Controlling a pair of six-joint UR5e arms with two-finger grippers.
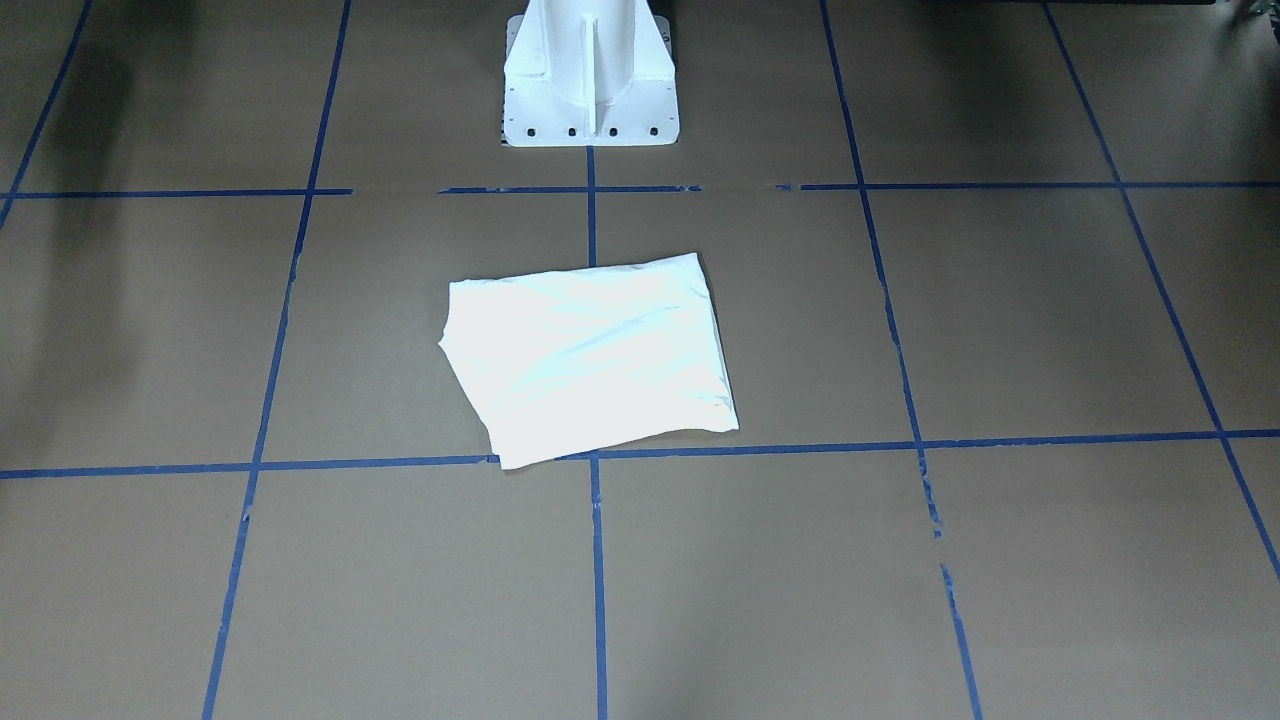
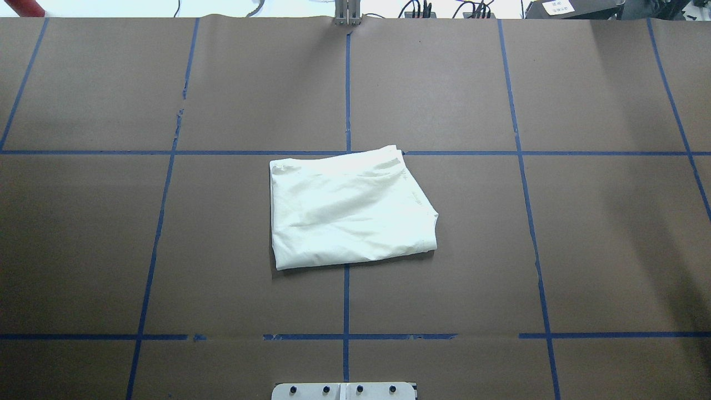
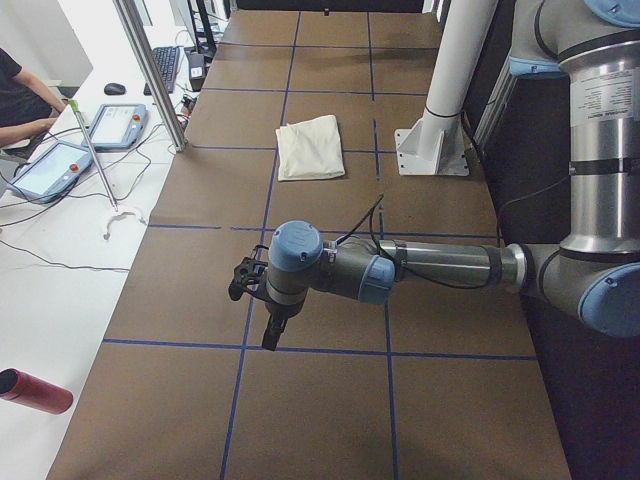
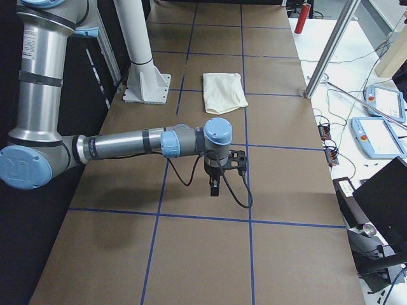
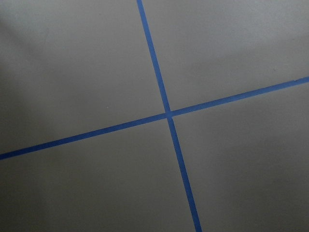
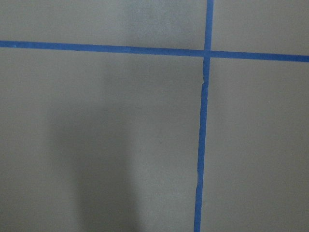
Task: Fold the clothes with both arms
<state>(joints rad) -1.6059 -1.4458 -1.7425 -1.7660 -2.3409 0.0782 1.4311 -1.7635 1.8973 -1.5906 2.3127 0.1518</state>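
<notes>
A white garment (image 2: 347, 211) lies folded into a compact rectangle in the middle of the brown table; it also shows in the front view (image 1: 590, 355) and in both side views (image 3: 311, 147) (image 4: 223, 91). No arm reaches the overhead or front view. My left arm (image 3: 420, 268) stretches out low over the table's left end, its gripper (image 3: 273, 335) pointing down, far from the garment. My right arm (image 4: 127, 145) does the same over the right end, gripper (image 4: 215, 186) pointing down. I cannot tell whether either gripper is open or shut. Both wrist views show only table.
Blue tape lines (image 2: 346, 89) grid the brown table. The white pedestal base (image 1: 590, 85) stands behind the garment. Teach pendants (image 3: 50, 168) and cables lie on the white bench beside the table, with a metal post (image 3: 150, 75) at its edge. A person's arm (image 3: 25, 105) shows there.
</notes>
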